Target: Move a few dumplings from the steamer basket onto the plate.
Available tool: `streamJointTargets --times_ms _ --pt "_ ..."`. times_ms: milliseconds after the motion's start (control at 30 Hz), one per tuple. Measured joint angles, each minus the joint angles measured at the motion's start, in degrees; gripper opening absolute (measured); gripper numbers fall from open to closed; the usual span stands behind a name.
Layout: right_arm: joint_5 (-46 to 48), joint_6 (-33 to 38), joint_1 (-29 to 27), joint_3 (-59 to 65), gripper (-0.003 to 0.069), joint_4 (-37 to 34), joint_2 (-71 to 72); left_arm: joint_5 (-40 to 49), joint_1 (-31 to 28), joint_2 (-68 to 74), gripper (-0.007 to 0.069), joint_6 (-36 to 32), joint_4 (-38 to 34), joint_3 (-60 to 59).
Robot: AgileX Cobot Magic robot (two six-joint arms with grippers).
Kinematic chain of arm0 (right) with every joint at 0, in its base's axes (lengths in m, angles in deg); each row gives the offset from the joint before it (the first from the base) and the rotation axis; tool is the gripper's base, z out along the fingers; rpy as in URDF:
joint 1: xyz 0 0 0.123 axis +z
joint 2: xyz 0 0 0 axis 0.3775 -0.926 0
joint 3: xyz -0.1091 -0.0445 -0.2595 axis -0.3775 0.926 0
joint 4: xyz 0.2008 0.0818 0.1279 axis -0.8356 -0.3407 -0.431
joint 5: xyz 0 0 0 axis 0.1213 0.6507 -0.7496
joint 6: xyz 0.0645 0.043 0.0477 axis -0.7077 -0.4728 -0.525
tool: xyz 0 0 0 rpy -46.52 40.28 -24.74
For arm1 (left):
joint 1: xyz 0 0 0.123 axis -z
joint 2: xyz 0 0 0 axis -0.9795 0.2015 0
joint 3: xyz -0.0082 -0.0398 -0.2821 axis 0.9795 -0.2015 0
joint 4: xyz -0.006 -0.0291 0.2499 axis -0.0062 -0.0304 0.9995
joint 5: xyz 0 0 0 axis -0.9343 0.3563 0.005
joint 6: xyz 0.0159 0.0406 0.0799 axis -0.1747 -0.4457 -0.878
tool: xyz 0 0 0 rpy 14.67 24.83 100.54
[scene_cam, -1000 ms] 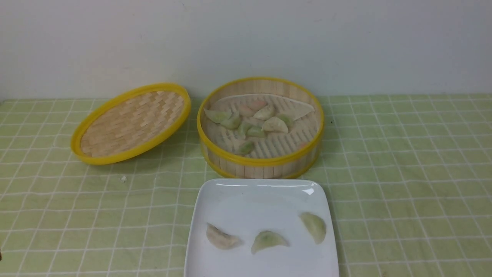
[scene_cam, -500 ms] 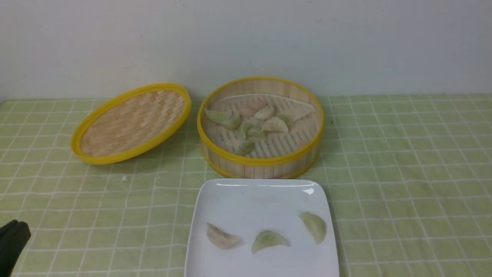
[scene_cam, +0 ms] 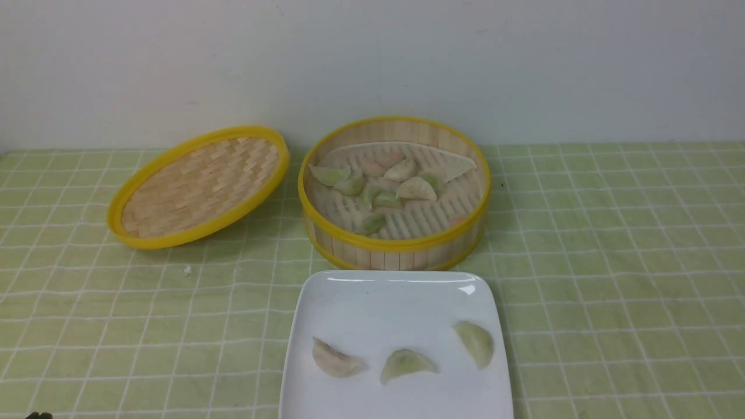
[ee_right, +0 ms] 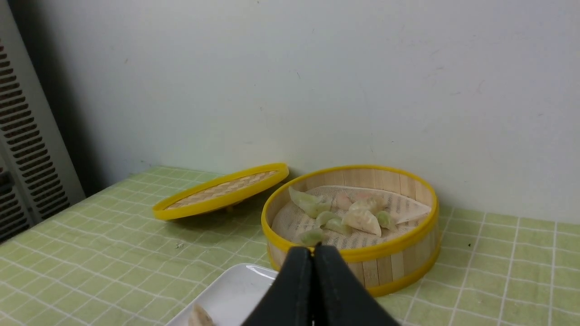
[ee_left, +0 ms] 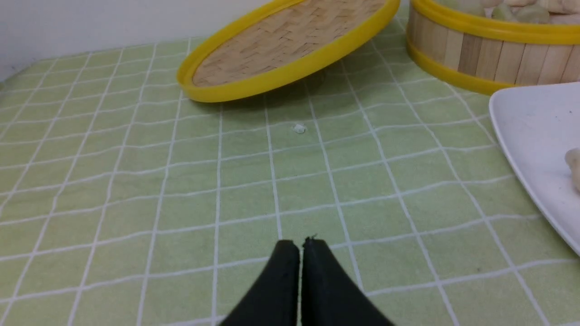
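To the right of the left hand (ee_left: 300, 246), three dumplings (scene_cam: 404, 364) lie on the plate (scene_cam: 396, 297); more wait in the steamer basket (scene_cam: 394, 243) beyond. Both hands, left and right hand (ee_right: 313, 253), are closed, empty. Enough seem moved; another would need open fingers.

Pale green tablecloth (scene_cam: 611, 244) with white grid lines. Beside the glossy white plate (scene_cam: 372, 297): tan slatted basket (scene_cam: 396, 253), yellow rims; woven tan lid (scene_cam: 198, 186), yellow rim. Green, beige, pinkish dumplings (scene_cam: 407, 364). Black grippers (ee_left: 301, 246).
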Motion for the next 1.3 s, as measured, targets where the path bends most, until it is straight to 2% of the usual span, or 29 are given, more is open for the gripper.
streamJointTargets --times_ms 1033,1100,1300 --pt "-0.5 0.1 -0.3 0.4 -0.0015 0.0 0.4 0.2 0.0 0.0 -0.0006 -0.1 0.0 0.0" --pt "-1.3 0.3 -3.1 1.5 -0.0015 0.0 1.4 0.2 0.0 0.0 -0.0006 -0.1 -0.1 0.0" --pt "-3.4 0.5 -19.5 9.8 -0.0015 0.7 2.7 0.2 0.0 0.0 -0.0006 -0.1 -0.1 0.0"
